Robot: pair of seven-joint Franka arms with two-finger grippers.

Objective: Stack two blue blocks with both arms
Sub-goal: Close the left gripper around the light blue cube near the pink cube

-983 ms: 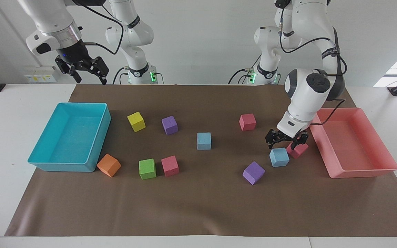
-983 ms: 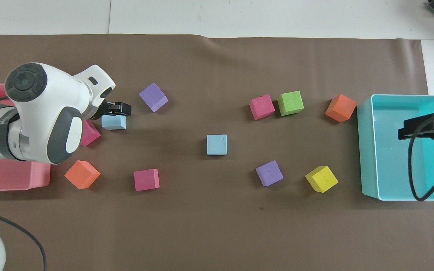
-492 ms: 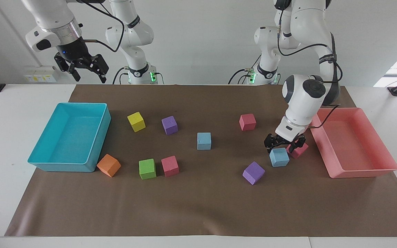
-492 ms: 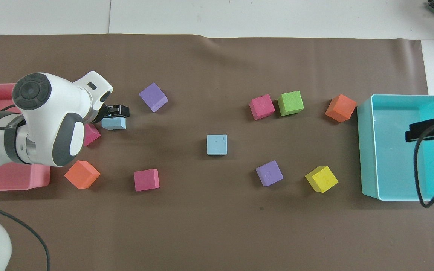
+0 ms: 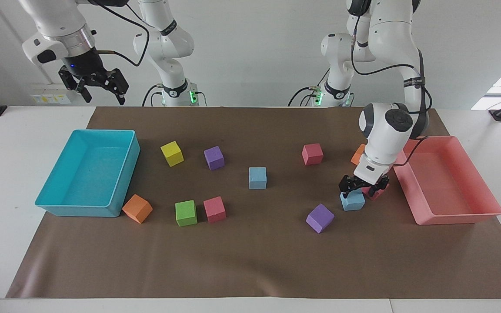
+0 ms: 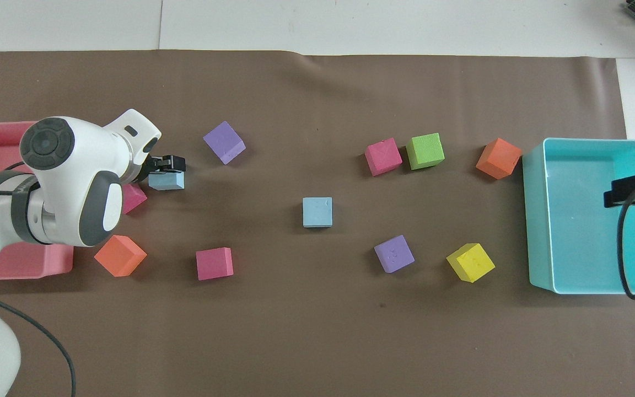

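Lowered since the earlier frames, the left gripper (image 5: pixel 362 188) now sits down onto the blue block by the trays (image 5: pixel 352 201), fingers straddling its top; they are merely spread about it, not pinching it. Right gripper (image 5: pixel 95 84) has barely moved, hanging over the turquoise tray's end of the table with its fingers spread, holding nothing.

Counts, largest first. Trays: two. Turquoise tray (image 5: pixel 59 205) at the right arm's end, nothing in it. Pink tray (image 5: pixel 455 216) at the left arm's end, partly hidden by the left arm; the visible floor holds nothing.

Cubes: eleven, all on the brown mat (image 5: pixel 250 265). Pink, three. Blue, two. Purple, two. Orange, two. Yellow, one. Green, one.

Task blocks: light sky-blue foam cubes, matte, same size as the others. One under the left gripper, just beside a pink cube (image 6: pixel 133 198) and near the pink tray. The other blue block (image 5: pixel 257 178) stands alone mid-mat, square to the table, well apart from the first.
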